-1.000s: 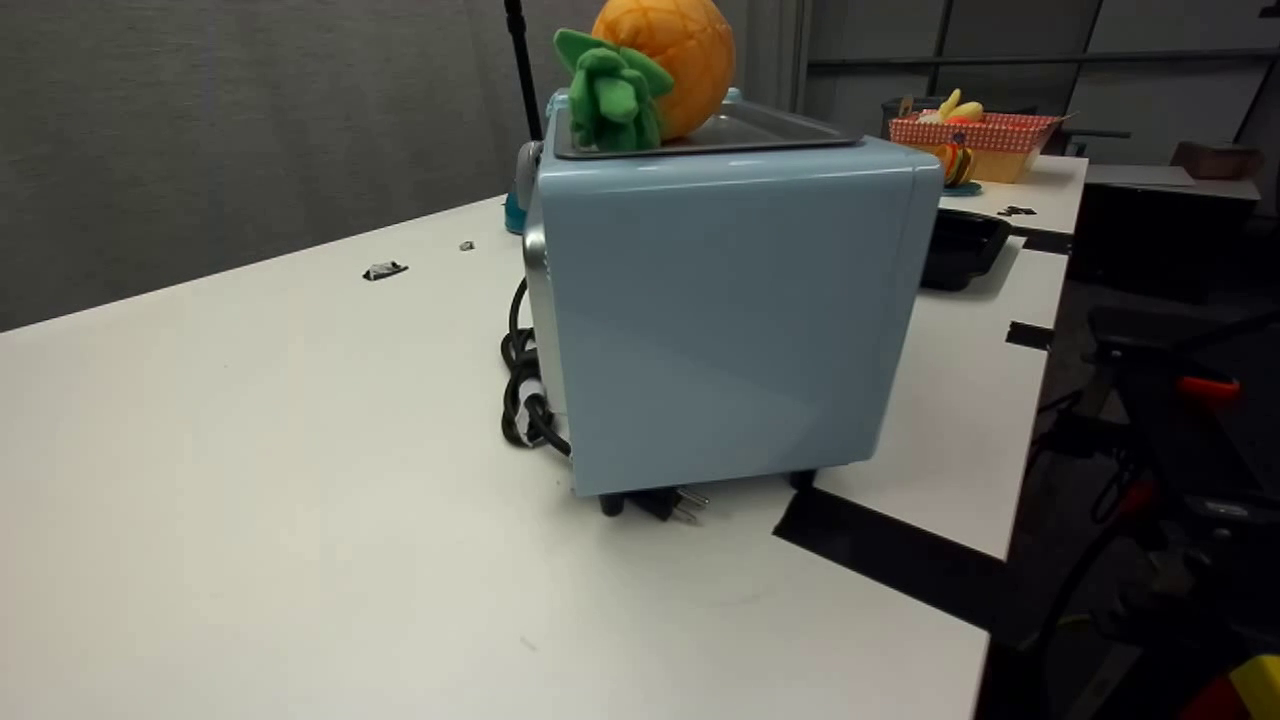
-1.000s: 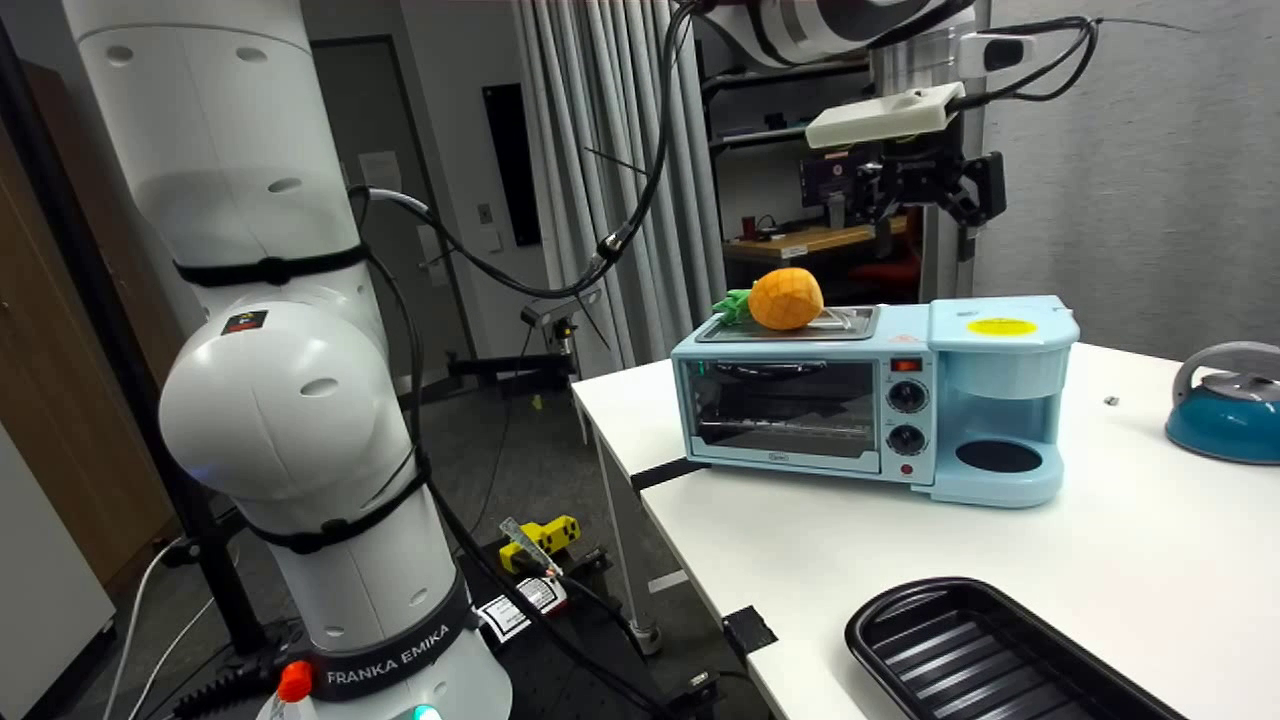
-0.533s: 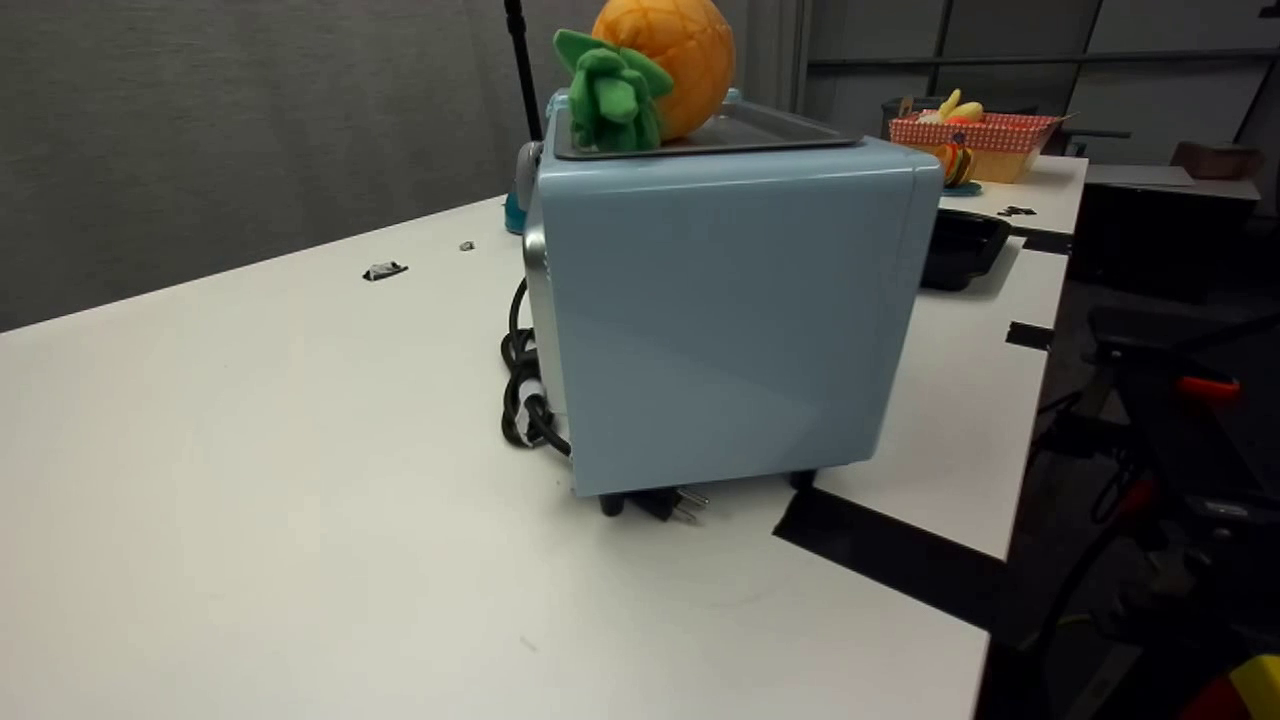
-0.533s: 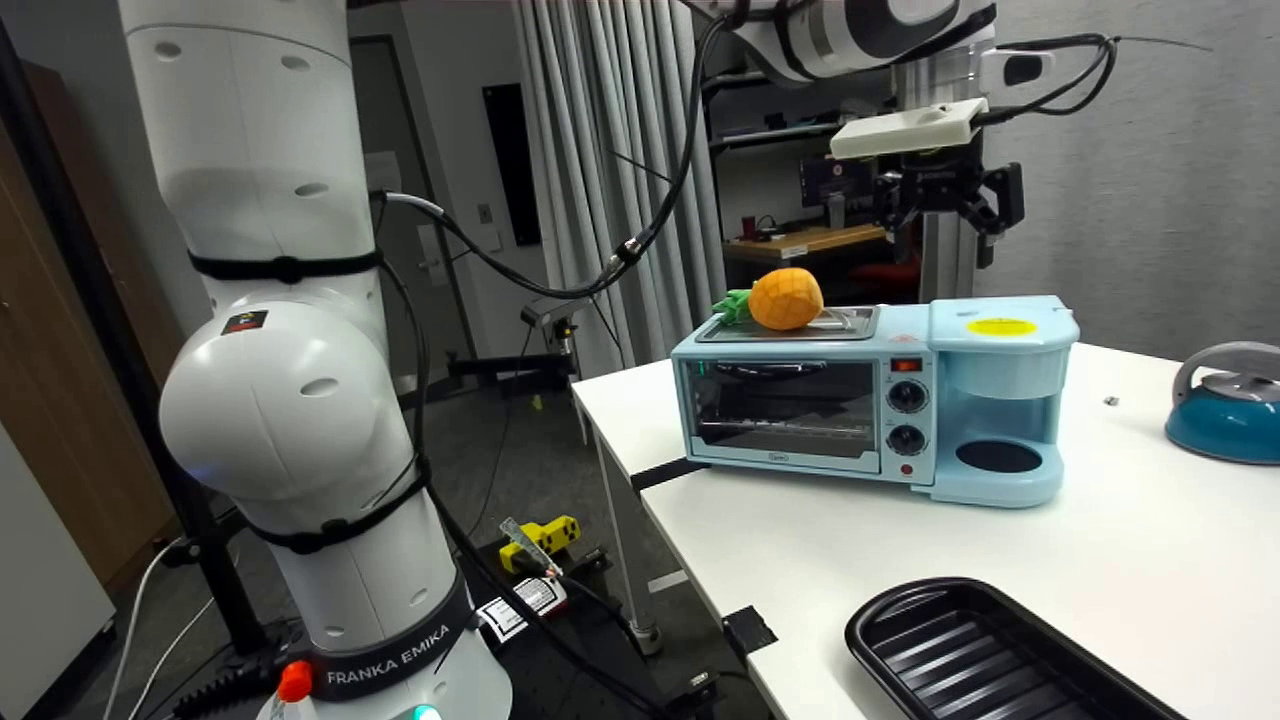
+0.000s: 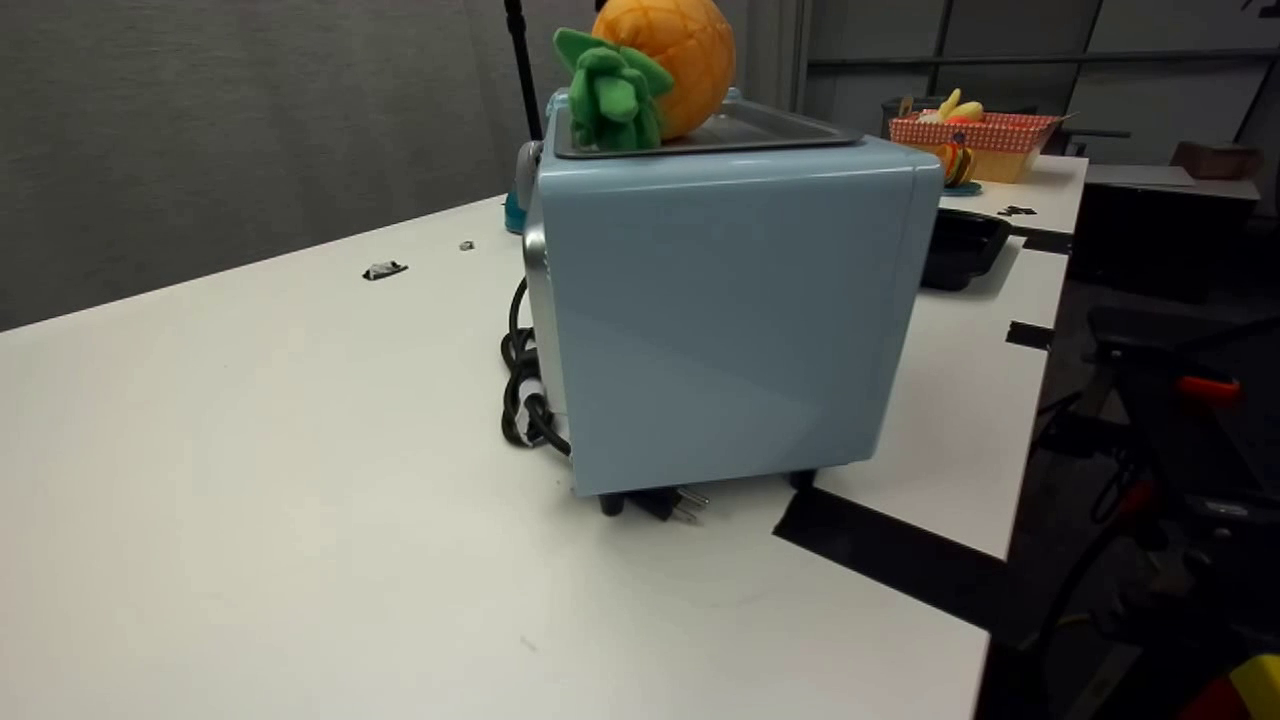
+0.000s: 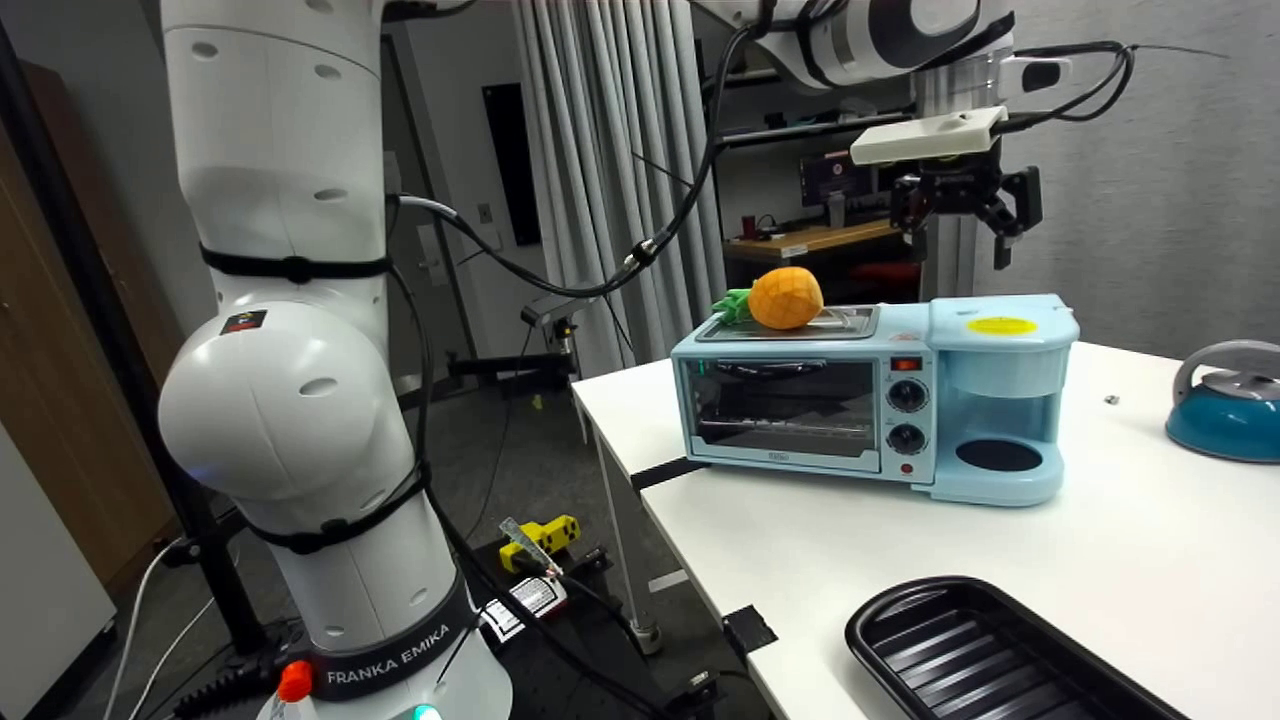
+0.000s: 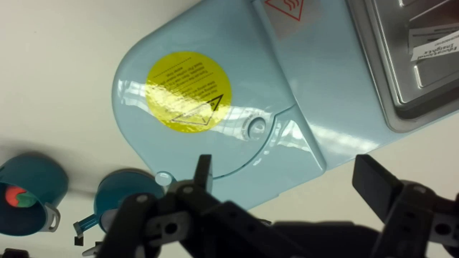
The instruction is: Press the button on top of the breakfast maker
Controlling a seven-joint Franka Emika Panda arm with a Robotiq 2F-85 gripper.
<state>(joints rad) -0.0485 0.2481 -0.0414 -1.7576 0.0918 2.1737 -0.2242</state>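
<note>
The breakfast maker is a pale blue boxy appliance on the white table, seen in both exterior views (image 5: 730,320) (image 6: 1005,372) and from above in the wrist view (image 7: 229,53). A round button-like recess (image 7: 256,128) shows on its lid, beside a yellow round sticker (image 7: 188,91). A small round pale blue knob (image 7: 164,178) sits at the lid's edge. My gripper is open and empty in an exterior view (image 6: 960,248), apart from the breakfast maker and above its lid end. In the wrist view the fingers (image 7: 287,175) stand wide apart, over the lid's edge.
An orange plush pineapple (image 6: 786,298) lies on the metal tray (image 6: 850,322) on top of the breakfast maker. A teal kettle (image 6: 1225,415) and a black ridged pan (image 6: 960,600) stand on the table. Teal pots (image 7: 32,168) show in the wrist view.
In an exterior view the arm and open gripper have moved to the right and slightly down, to above the breakfast maker's lid end. The breakfast maker has not moved.
</note>
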